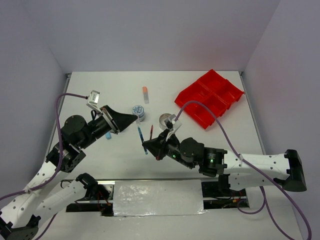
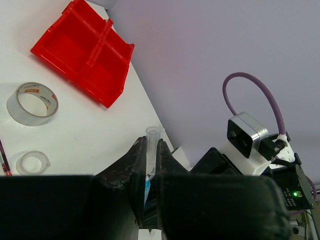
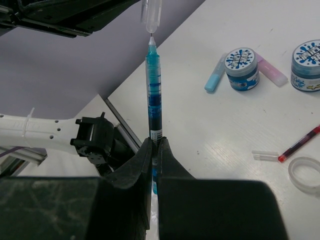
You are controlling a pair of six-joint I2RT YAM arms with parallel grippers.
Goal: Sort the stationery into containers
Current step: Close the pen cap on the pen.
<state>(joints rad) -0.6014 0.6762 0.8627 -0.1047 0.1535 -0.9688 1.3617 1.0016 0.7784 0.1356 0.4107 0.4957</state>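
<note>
The right claw (image 3: 154, 150) is clamping shut on the lower barrel of a blue pen (image 3: 154, 85). It is holding the pen off the table (image 1: 100, 90), tip pointing to 12 o'clock in the right wrist view. The left claw (image 2: 149, 150) is pinching a clear cap (image 2: 152, 137) between its closed fingers, and the cap's mouth is meeting that tip. The two arms seem to be sharing the job this way because one must steady the barrel while the other lines up the cap. Whether the cap is going on or coming off cannot be told. From overhead, the pen is hanging near the middle of the table, and the red tray (image 1: 210, 97) is lying well apart at 2 o'clock. The tray's far corner is sitting close to the back edge and the right wall, and nothing is showing in its compartments. A silvery tape roll (image 1: 166, 120) is resting just beside the right claw at 1 o'clock, so a straight carry to the tray would probably be passing over it, which calls for height. A red pen (image 1: 151, 133) is lying just beside the held pen, and two tubs (image 3: 241, 68) are crowding the left claw's side. The open room is lying at the back left of the table, and the near edge is offering little.
</note>
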